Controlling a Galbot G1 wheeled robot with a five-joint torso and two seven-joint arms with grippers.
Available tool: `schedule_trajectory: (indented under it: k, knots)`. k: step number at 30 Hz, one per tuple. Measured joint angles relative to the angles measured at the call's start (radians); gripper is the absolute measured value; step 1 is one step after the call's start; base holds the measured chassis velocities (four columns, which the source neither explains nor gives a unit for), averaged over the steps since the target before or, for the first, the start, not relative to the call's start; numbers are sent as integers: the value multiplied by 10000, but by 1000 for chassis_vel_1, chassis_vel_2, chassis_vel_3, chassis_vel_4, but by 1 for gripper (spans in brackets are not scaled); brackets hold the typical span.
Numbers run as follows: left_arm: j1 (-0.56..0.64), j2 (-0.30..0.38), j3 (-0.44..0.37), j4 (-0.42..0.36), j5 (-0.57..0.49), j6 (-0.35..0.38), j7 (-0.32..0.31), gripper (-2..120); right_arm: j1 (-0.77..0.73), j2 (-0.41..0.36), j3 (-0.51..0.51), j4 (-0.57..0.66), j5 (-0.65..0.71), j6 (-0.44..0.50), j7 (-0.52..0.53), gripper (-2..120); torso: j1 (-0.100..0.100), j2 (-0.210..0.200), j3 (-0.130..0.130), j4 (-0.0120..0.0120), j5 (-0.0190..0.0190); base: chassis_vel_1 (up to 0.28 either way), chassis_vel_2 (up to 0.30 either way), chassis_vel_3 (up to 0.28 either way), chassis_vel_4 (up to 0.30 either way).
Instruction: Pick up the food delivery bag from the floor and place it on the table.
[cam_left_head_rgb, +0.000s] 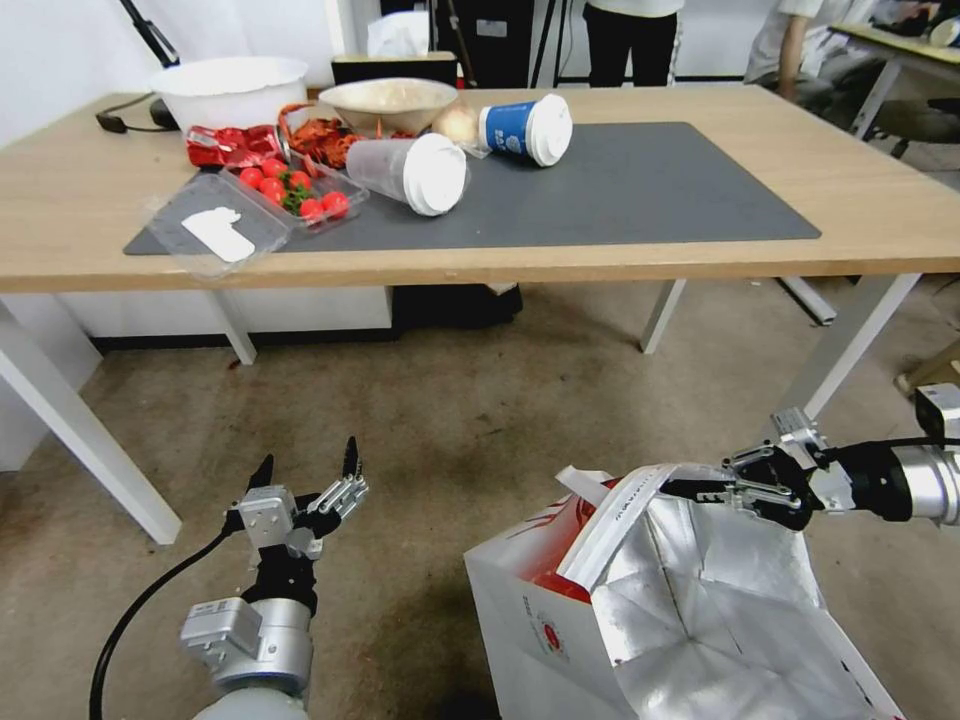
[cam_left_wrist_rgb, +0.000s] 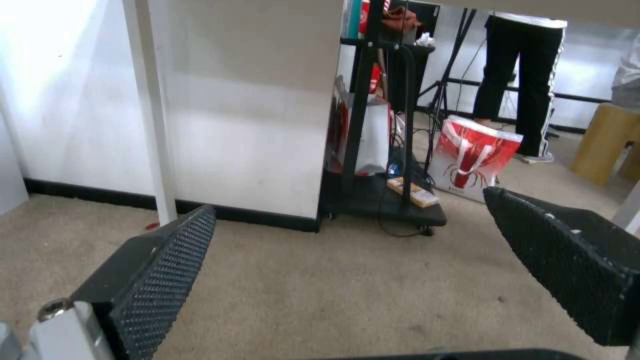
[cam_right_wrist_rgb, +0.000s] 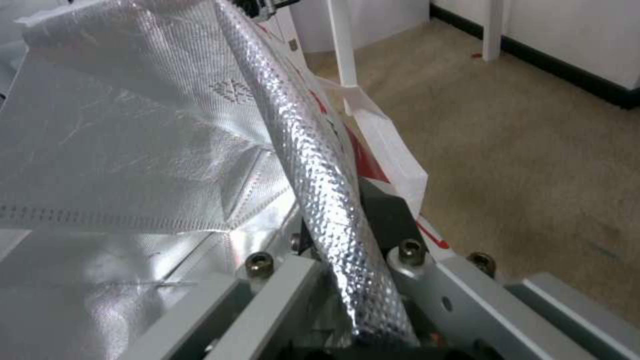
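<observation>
The food delivery bag (cam_left_head_rgb: 560, 610), white with red edges and silver foil lining (cam_right_wrist_rgb: 133, 140), is at the lower right of the head view with its mouth open; its base is cut off by the picture's edge. My right gripper (cam_left_head_rgb: 695, 489) is shut on the bag's foil-lined top rim (cam_right_wrist_rgb: 320, 165), beside a white strap handle (cam_left_head_rgb: 625, 515). My left gripper (cam_left_head_rgb: 305, 472) hangs open over the floor (cam_left_head_rgb: 470, 400), left of the bag and apart from it, with nothing between its fingers (cam_left_wrist_rgb: 167, 270). The table (cam_left_head_rgb: 880, 200) stands ahead with its dark grey mat (cam_left_head_rgb: 640, 190).
On the table's left half lie two tipped cups (cam_left_head_rgb: 415, 172), a tray of tomatoes (cam_left_head_rgb: 300, 190), a clear lid (cam_left_head_rgb: 215, 232) and bowls (cam_left_head_rgb: 230, 88). White table legs (cam_left_head_rgb: 80, 430) stand on both sides. A black cart (cam_left_wrist_rgb: 380, 195) and a red-and-white bag (cam_left_wrist_rgb: 473, 157) sit beyond the table.
</observation>
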Motion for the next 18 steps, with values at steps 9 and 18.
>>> schedule_trajectory:
  k: [9, 18]
  knots:
    - [-7, -33, -30, -35, -6, 0, 0, 100, -15, -1, 31, 37, 13, -17, -6, 0, 100, 351, 255, 1, 0, 0, 0, 0, 0]
    - [-12, -89, 11, -34, 37, 2, 1, 100, -9, -75, 56, 6, 40, -26, -29, 0, 207, 693, 492, 0, 0, 0, 0, 0, 0]
